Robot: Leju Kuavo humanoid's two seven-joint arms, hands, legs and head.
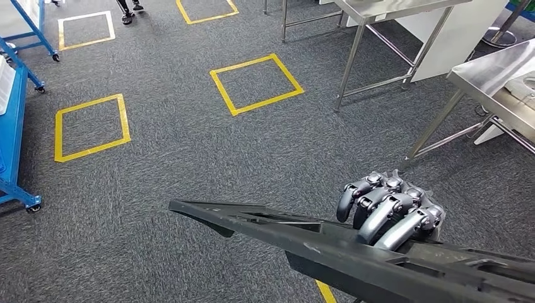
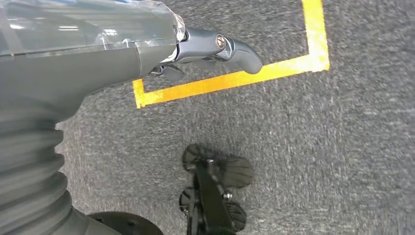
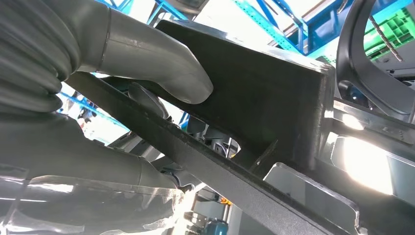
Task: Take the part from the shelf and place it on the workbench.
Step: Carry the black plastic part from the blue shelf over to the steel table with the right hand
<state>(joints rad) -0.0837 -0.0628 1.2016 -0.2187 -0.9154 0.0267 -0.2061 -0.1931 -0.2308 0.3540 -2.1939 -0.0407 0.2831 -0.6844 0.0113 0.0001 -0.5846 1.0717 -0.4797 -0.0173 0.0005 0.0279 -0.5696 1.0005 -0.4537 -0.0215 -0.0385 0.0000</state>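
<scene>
part [image 1: 353,252]: near end cut by frame edge | workbench [image 1: 498,76]: cropped at right | right hand [image 1: 391,211]: palm hidden behind part

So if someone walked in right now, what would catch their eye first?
The long black part stretching across the bottom of the head view, gripped by the right robot hand whose fingers curl over its edge. Next, the yellow tape squares on the grey carpet ahead, and the steel workbench at the right edge.

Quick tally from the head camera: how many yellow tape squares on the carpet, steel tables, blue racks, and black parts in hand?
Yellow tape squares: 4
Stainless steel tables: 2
Blue wheeled racks: 2
Long black plastic part, held by the right hand: 1
Total: 9
</scene>
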